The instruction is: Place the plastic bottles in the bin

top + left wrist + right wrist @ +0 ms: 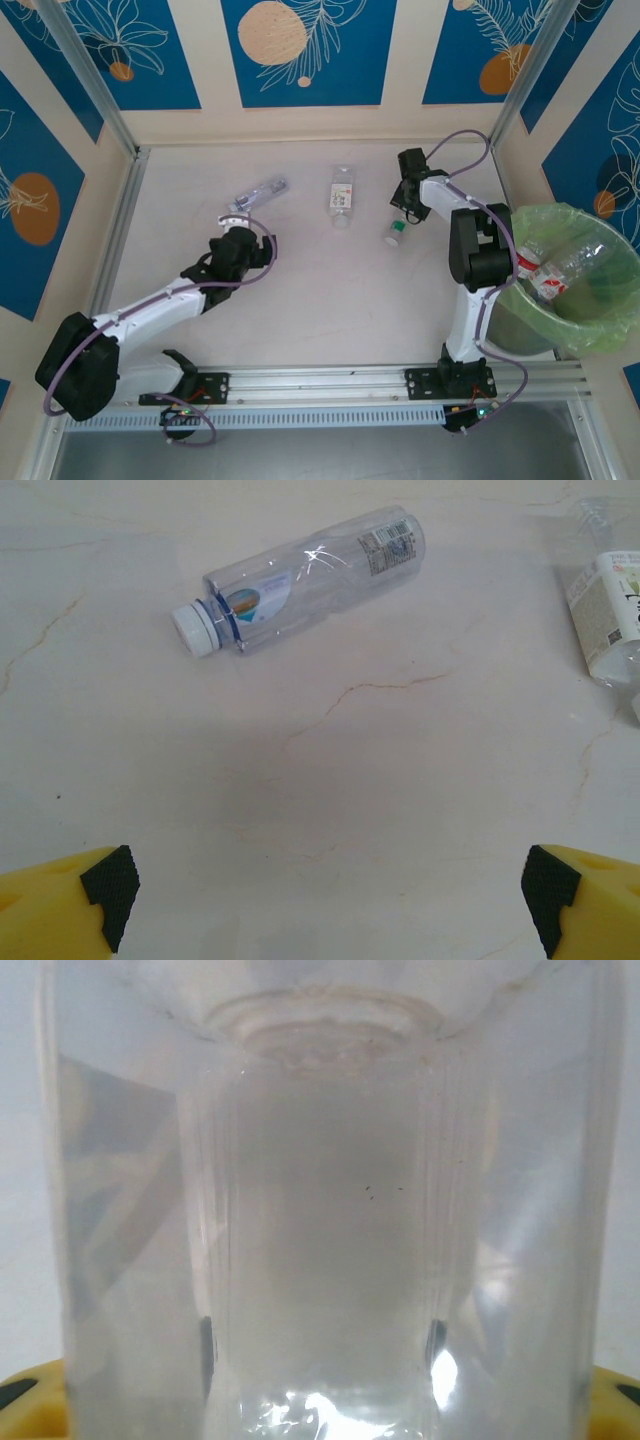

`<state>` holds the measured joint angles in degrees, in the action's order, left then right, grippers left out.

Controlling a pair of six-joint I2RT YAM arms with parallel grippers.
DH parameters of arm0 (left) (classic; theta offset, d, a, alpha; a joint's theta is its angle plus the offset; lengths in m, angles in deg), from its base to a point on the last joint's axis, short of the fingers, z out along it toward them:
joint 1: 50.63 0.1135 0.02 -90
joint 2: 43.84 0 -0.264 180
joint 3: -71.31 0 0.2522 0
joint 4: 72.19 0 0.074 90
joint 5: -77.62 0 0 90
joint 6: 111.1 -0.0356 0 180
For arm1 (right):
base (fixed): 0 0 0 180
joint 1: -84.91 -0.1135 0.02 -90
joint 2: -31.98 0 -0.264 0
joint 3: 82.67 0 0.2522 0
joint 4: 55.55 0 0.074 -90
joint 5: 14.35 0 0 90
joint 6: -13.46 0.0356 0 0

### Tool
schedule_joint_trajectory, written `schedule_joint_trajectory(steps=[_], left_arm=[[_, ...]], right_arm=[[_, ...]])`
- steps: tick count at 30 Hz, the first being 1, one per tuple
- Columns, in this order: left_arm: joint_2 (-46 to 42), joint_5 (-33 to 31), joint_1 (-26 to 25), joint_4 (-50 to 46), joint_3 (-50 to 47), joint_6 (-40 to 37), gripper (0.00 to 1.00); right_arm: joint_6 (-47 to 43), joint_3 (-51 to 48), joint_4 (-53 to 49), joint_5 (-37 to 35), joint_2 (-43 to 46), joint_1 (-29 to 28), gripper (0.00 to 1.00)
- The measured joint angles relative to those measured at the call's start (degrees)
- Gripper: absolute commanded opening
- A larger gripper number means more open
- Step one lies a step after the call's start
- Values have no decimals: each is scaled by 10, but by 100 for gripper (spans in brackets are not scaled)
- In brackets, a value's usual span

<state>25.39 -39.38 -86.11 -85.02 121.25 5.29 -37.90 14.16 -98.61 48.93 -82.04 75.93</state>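
Pale marbled table (300, 310): I see my left gripper (325, 905) wide open and empty, near a white-capped bottle (300, 580). My right gripper (402, 205) is around a green-capped bottle (396, 230); the bin (520, 300) at right holds others

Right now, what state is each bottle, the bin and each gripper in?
left gripper: open, empty.
right gripper: around the green-capped bottle; cannot tell whether it is clamped.
green-capped bottle: capped, between the right gripper's fingers.
white-capped bottle: capped, lying on its side, untouched.
white-labelled bottle: lying flat, untouched.
bin: open, bag-lined, holding crushed bottles.
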Motion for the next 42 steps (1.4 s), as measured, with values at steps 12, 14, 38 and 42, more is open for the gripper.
schedule_joint_trajectory(steps=[12,14,38,42], left_arm=[[39,66,0,17,20,-15,100],[49,75,0,22,29,-15,100],[119,174,0,60,96,-3,100],[125,179,0,62,96,3,100]], right_arm=[[-29,-49,15,17,97,-15,43],[-34,-59,17,19,116,-18,42],[-148,-180,113,149,372,-47,39],[-167,-178,101,165,398,-47,39]])
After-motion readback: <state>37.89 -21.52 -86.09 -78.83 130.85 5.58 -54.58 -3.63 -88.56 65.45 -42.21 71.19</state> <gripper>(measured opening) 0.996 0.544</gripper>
